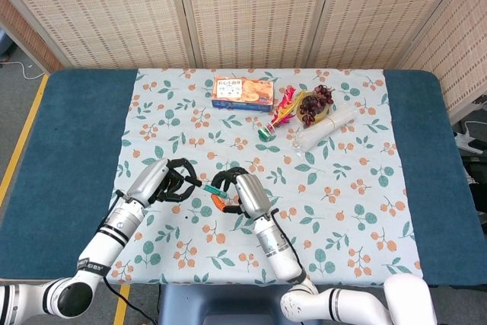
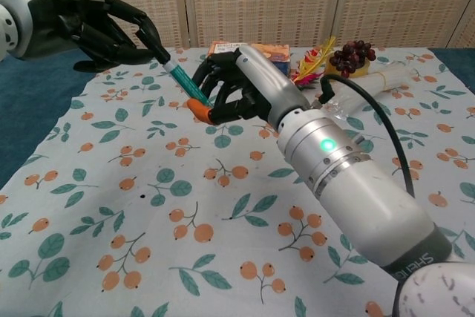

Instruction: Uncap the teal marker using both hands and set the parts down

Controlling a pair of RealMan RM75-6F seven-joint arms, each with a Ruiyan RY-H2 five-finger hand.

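The teal marker (image 2: pixel 185 83) hangs in the air between the two hands, above the near-left part of the flowered tablecloth (image 1: pixel 358 211), tilted so one end is high on the left and the other low on the right. The left hand (image 2: pixel 96 24) pinches the upper end between its fingers (image 2: pixel 152 41); the right hand (image 2: pixel 241 87) has its fingers curled around the lower end, close by its own orange thumb tip. Gripping at opposite ends like this suits a straight pull apart, though whether the cap has already loosened cannot be told.

Both hands hover over bare cloth, so nothing blocks setting the parts down right below. Well beyond them, toward the far edge of the table (image 1: pixel 76 112), lie a snack box (image 1: pixel 243 90), a bunch of dark grapes (image 1: pixel 315 103), a colourful wrapped bundle (image 1: pixel 282 112) and a clear plastic packet (image 1: pixel 326 130), none of them near the working spot.
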